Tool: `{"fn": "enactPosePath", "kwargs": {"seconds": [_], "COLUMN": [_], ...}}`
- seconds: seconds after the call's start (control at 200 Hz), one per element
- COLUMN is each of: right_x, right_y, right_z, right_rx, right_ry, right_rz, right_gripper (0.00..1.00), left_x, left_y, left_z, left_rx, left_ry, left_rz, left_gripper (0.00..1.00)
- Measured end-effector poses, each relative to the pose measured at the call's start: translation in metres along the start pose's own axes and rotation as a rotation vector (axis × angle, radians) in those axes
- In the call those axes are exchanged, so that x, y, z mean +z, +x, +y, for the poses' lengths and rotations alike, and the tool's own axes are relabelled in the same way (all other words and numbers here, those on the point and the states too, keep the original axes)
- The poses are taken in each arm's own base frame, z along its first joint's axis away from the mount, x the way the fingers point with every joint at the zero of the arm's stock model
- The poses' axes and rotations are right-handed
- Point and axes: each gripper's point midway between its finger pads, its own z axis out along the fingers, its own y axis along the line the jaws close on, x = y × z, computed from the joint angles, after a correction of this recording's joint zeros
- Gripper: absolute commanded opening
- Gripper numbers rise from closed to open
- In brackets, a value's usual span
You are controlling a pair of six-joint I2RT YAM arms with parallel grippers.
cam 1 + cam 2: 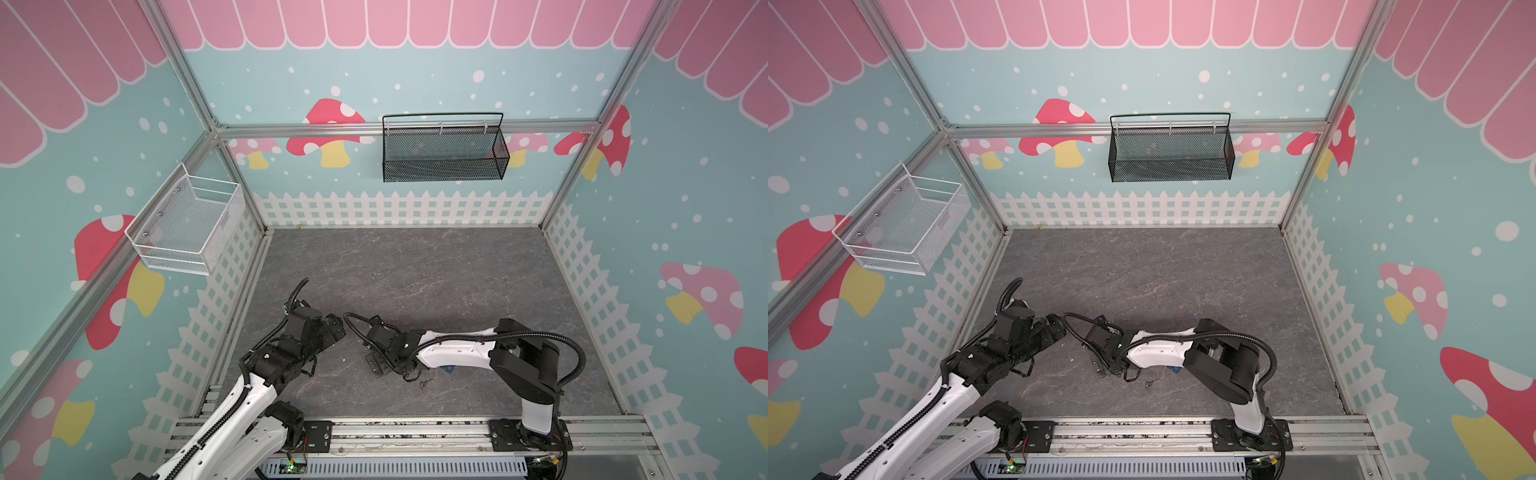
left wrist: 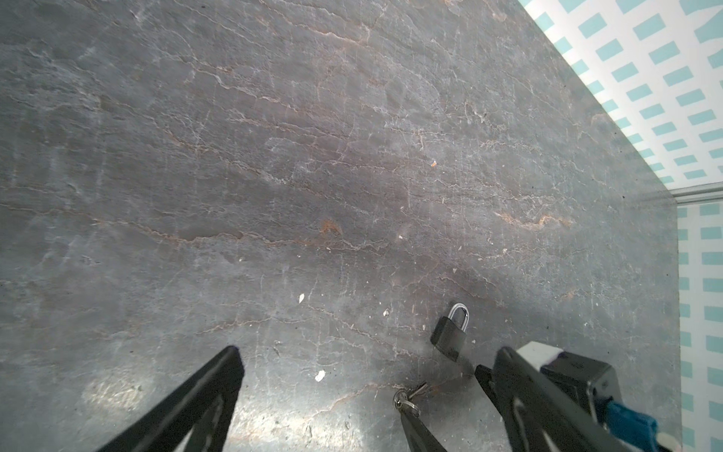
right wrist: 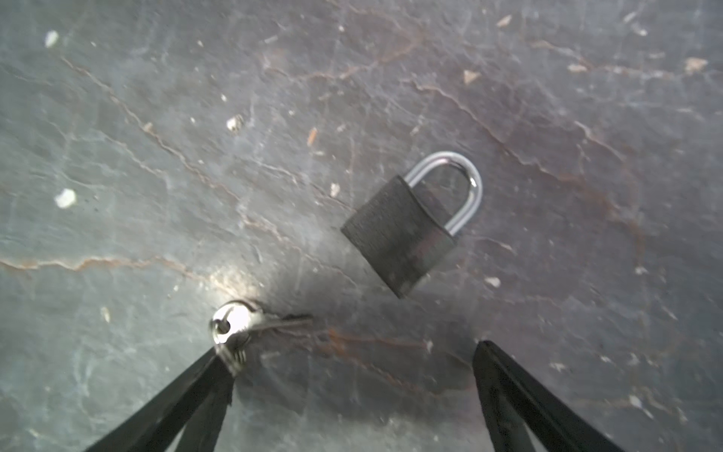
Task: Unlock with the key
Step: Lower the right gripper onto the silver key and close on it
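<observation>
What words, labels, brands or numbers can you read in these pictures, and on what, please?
None can be read.
The padlock body shows no legible brand.
The key is blurred.
A tiny mark on the right arm's white link is too small to read.

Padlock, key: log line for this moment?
padlock: on table, shackle closed | key: beside it, not inserted | left gripper: open, empty | right gripper: open, empty

The key point(image 3: 242, 321) is blurred in the right wrist view — and a mere speck in both top views.
</observation>
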Motion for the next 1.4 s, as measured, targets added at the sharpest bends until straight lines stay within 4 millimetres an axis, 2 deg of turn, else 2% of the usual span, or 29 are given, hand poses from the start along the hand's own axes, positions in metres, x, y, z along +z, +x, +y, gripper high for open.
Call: {"fn": "enactPosePath", "kwargs": {"seconds": [0.315, 0.405, 0.59, 0.87, 1.155, 1.401], "right_x": [-0.018, -0.023, -0.033, -0.032, -0.020, -0.007], "right_y": [0.005, 0.005, -0.002, -0.019, -0.019, -0.014], "right_z": [-0.031, -0.034, -0.013, 0.032, 0.046, 0.052], "right_rx": [0.042, 0.028, -0.022, -0.056, -0.073, -0.105], "right_ry": [0.003, -0.001, -0.079, -0.168, -0.205, -0.223], "right_rz": [-0.007, -0.013, -0.031, -0.039, -0.010, 0.015], "right_gripper": [0.98, 0.98, 1.00, 0.84, 0.62, 0.54], "left_x": [0.007, 0.009, 0.006, -0.015, -0.018, -0.019], "left_y": [0.017, 0.020, 0.014, -0.004, -0.008, -0.006], "left_z": [-0.019, -0.023, -0.023, -0.016, -0.004, 0.000], "left_rx": [0.043, 0.052, 0.052, 0.045, 0.057, 0.061], "left_ry": [0.037, 0.045, 0.044, 0.032, -0.026, -0.040], "left_rz": [0.049, 0.054, 0.021, -0.074, -0.095, -0.091], "left_gripper": [1.00, 1.00, 1.00, 1.00, 1.00, 1.00]}}
